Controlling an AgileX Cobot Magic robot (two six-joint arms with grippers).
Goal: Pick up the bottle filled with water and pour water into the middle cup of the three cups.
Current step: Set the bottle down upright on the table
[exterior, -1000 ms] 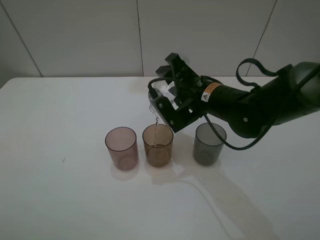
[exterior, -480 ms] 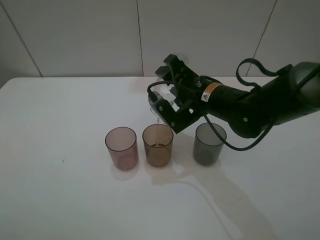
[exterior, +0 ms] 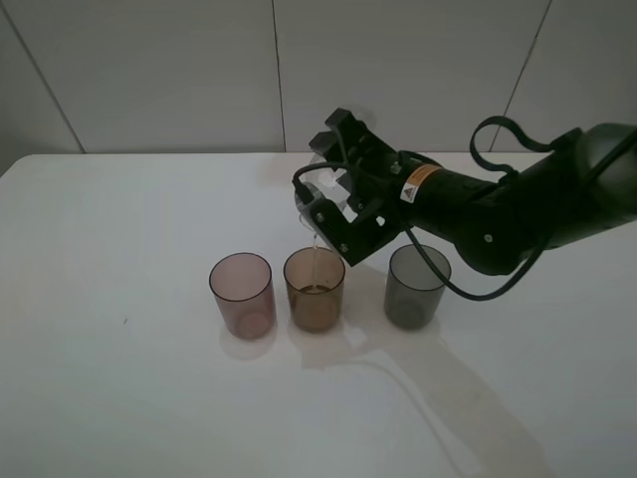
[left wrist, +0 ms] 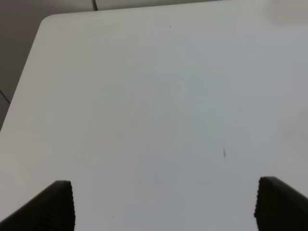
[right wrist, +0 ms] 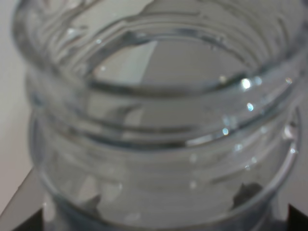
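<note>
My right gripper (exterior: 345, 202) is shut on the clear bottle (exterior: 315, 192), holding it tilted with its open neck down and to the left, just above the middle cup (exterior: 315, 290). A thin stream of water (exterior: 316, 255) falls from the neck into this amber tumbler, which holds a little water. The pinkish cup (exterior: 241, 294) stands to its left and the dark grey cup (exterior: 417, 287) to its right. The bottle's threaded neck (right wrist: 159, 120) fills the right wrist view. My left gripper (left wrist: 163, 209) is open over bare table, with one fingertip (left wrist: 58, 204) low at each side.
The three cups stand in a row on a white table (exterior: 119, 378). The black right arm (exterior: 518, 214) reaches in from the right, above and behind the grey cup. A white panelled wall (exterior: 149, 70) runs behind the table's far edge.
The right gripper has kept the bottle tilted and stayed in place. Water keeps running into the amber cup. The cups have not moved.
</note>
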